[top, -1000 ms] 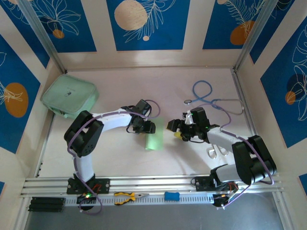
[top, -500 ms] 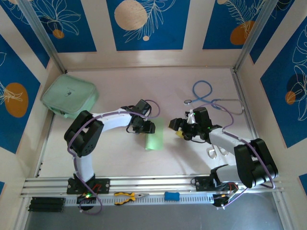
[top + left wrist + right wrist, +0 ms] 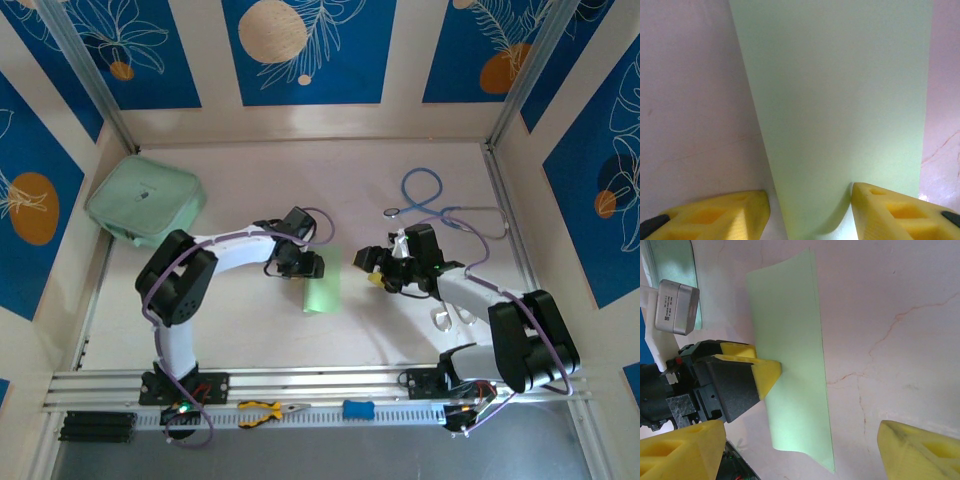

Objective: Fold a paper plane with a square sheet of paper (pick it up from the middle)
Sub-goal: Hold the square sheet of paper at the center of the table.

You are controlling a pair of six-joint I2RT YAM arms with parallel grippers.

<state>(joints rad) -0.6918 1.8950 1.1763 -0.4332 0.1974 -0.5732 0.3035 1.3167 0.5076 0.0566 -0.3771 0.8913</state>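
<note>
My right claw (image 3: 366,262), spread wide and empty, has drawn back a little from the green paper (image 3: 322,292), which lies unmoved mid-worktop (image 3: 380,330). My left claw (image 3: 312,268) stays half spread astride the paper's edge; whether it grips, I cannot tell.

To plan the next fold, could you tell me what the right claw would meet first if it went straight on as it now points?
Most likely the folded light-green paper lying on the table; the right claw points at it, open. The left claw sits at the paper's edge, though depth is unclear.
</note>
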